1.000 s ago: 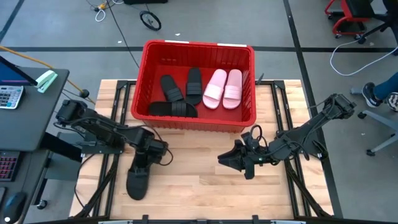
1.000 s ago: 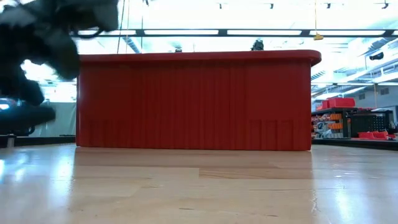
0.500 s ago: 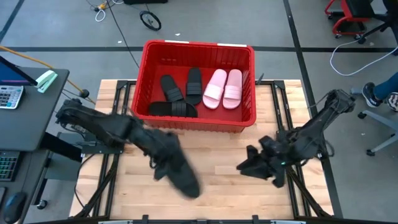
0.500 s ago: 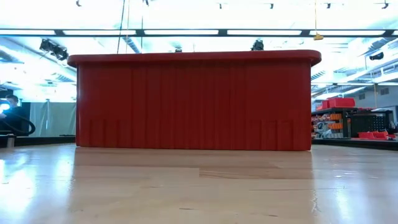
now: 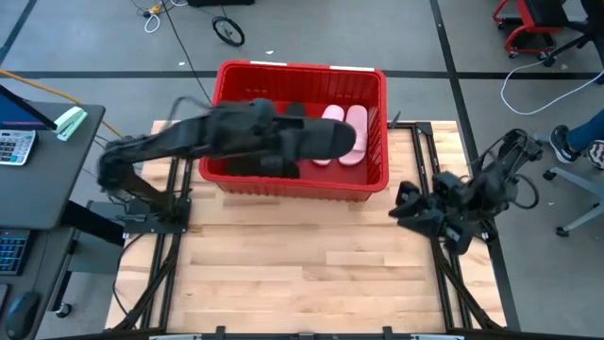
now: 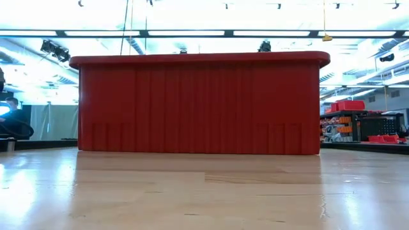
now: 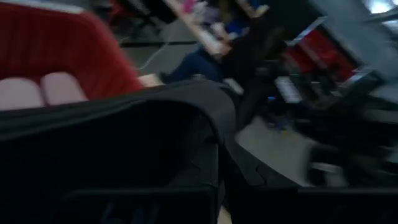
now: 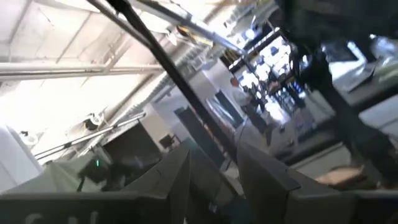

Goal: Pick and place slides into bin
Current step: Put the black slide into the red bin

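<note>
Over the red bin (image 5: 300, 185), left gripper (image 5: 288, 140) clamped tight on 1 black slide (image 5: 326, 138), 2 pink slides (image 5: 351, 135) and other black slides (image 5: 253, 165) inside bin, right gripper (image 5: 408, 206) at table's right edge, fingers parted, empty

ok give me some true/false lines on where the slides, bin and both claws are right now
1. The left claw holds a black slide over the bin. True.
2. The pink slides lie on the table. False: they lie inside the bin.
3. The right claw grips a slide. False: it holds nothing, over the table's right side.
4. No slide lies on the wooden table. True.
</note>
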Robot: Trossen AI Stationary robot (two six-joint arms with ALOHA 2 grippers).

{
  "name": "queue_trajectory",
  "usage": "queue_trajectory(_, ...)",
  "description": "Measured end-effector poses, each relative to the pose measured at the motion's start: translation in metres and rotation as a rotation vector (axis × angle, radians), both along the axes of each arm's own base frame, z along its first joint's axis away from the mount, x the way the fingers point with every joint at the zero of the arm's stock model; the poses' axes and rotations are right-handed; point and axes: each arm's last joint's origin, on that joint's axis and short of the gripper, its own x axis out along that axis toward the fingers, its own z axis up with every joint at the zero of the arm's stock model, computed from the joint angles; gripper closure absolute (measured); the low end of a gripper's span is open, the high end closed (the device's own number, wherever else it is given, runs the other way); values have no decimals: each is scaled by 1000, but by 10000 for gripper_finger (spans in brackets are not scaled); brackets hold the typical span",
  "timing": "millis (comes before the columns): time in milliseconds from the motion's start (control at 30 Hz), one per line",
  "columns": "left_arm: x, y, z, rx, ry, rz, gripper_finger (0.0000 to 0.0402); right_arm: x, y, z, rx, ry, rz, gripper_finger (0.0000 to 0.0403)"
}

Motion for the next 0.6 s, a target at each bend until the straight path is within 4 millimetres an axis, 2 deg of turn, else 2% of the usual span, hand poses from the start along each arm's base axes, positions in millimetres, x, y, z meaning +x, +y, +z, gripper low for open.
queue_trajectory(67, 23, 19, -19, -42, 38, 16, 392, -4, -6, 3, 5, -16, -14, 264)
queue_trajectory(200, 78, 50, -70, -164, 88, -11, 392, -7, -10, 4, -4, -7, -20, 264)
queue_trajectory(300, 106, 66, -106, -280, 115, -23, 392, -8, -10, 0, -27, 29, -15, 264)
queue_trajectory(467, 132, 84, -156, -427, 192, -9, 392, -9, -11, -1, -38, 52, -8, 264)
queue_trajectory(600, 144, 89, -184, -500, 243, 3, 391, -12, -14, -3, -56, 71, -7, 264)
